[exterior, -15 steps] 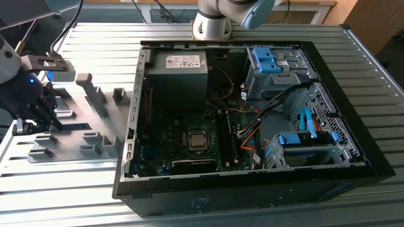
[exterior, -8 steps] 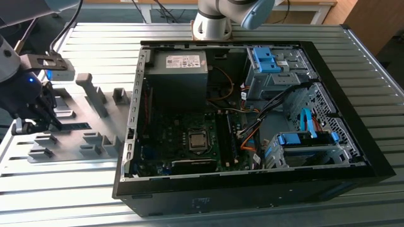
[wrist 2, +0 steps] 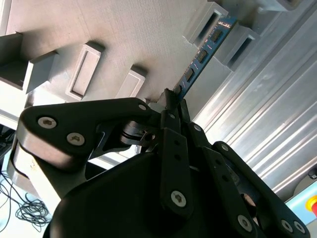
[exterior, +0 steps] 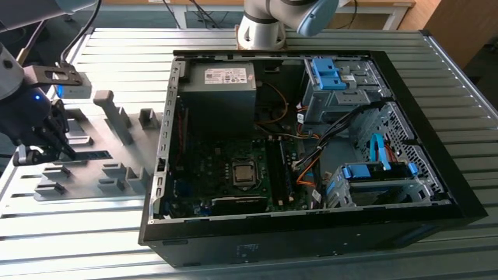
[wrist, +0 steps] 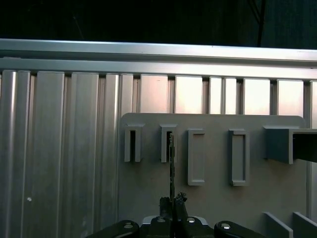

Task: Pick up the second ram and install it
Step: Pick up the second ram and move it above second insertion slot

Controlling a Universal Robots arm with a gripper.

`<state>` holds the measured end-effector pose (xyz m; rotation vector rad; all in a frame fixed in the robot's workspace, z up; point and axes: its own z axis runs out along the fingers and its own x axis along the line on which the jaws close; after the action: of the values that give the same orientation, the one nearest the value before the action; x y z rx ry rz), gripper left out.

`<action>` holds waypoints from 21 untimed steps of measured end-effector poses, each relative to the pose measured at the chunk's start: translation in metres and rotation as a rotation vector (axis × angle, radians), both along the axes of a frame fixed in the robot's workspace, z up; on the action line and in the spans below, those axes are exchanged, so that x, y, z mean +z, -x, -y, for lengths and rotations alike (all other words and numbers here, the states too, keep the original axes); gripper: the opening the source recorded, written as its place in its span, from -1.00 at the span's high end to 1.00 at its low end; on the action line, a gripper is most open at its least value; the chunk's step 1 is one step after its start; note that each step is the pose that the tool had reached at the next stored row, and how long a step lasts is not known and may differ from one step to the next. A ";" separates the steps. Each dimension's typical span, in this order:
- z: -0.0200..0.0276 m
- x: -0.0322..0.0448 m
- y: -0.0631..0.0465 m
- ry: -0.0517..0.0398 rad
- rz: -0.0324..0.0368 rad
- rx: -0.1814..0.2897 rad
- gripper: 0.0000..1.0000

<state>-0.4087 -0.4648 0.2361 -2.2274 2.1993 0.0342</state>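
In the second wrist view the gripper (wrist 2: pixel 172 101) has its jaws clamped on one end of the second ram (wrist 2: pixel 204 49), whose far end lies between grey fixture blocks (wrist 2: pixel 208 20).

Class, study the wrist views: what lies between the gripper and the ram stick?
Nothing. In the second wrist view the gripper is shut on the near end of the ram stick, with no gap showing. The stick's far end rests in the grey fixture.

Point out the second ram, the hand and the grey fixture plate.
second ram (wrist 2: pixel 204 53), second wrist view, mid-board chip.
hand (wrist: pixel 173 201), first wrist view, between its fingertips.
grey fixture plate (wrist: pixel 213 203), first wrist view, bare surface.
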 end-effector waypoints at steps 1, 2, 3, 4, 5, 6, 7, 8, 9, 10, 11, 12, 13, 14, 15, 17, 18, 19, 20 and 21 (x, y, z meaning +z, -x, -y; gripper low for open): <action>0.0000 0.0003 0.000 0.0000 0.0000 0.000 0.73; 0.0000 0.0006 0.000 0.0000 -0.0001 0.000 0.73; 0.0000 0.0009 0.000 0.0000 0.0000 0.000 0.73; 0.0000 0.0011 0.000 -0.0001 0.0000 0.000 0.73; 0.0000 0.0013 0.000 0.0000 0.0001 0.000 0.73; 0.0000 0.0017 0.000 0.0000 0.0000 0.000 0.73; 0.0000 0.0018 0.000 -0.0001 0.0001 0.000 0.73; 0.0000 0.0024 0.000 0.0001 -0.0002 0.000 0.73; 0.0000 0.0032 0.000 0.0002 -0.0003 0.000 0.73; 0.0000 0.0039 0.000 0.0001 -0.0002 0.000 0.73; 0.0000 0.0045 0.000 0.0000 0.0000 0.000 0.73; 0.0000 0.0052 0.000 0.0001 -0.0001 0.000 0.73; 0.0000 0.0058 0.000 0.0001 -0.0001 0.000 0.73; 0.0000 0.0063 0.000 0.0000 0.0000 0.000 0.73; 0.0000 0.0068 0.000 0.0000 0.0000 0.000 0.73; 0.0000 0.0078 0.000 0.0000 0.0000 0.000 0.73; 0.0000 0.0083 0.000 0.0000 0.0000 0.000 0.73; 0.0000 0.0086 0.000 -0.0001 0.0001 0.000 0.73; 0.0000 0.0089 0.000 -0.0001 0.0002 0.000 0.73; 0.0000 0.0090 0.000 -0.0001 0.0001 0.000 0.73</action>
<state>-0.4086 -0.4648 0.2452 -2.2271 2.1993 0.0341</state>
